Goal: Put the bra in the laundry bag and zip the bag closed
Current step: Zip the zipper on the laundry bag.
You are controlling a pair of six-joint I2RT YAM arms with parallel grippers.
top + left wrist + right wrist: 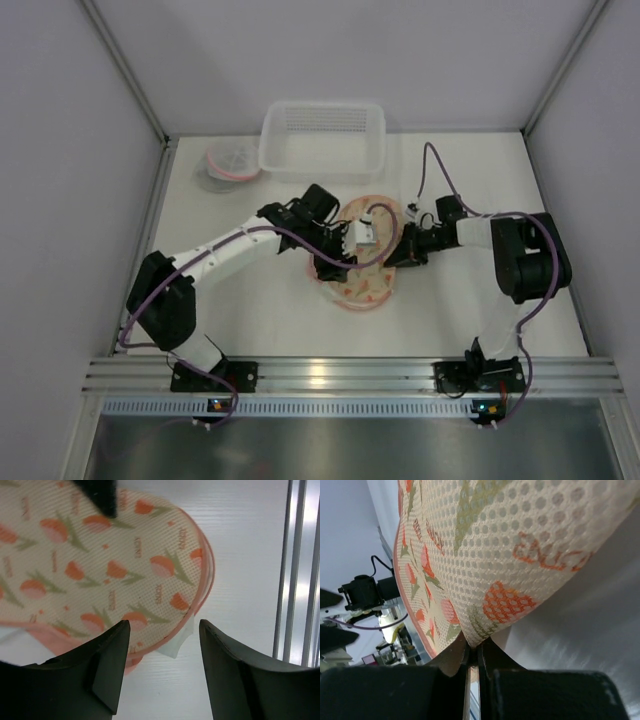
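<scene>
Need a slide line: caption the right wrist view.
Right end effector pinching the edge of the tulip-print mesh laundry bag.

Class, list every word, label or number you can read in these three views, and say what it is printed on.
Laundry bag, left wrist view: short orange words repeated between the tulips, printed sideways, too blurred to read for certain.
Same bag, right wrist view: one larger orange word on the mesh, warped by the fold, not legible.
Top view: nothing readable.
</scene>
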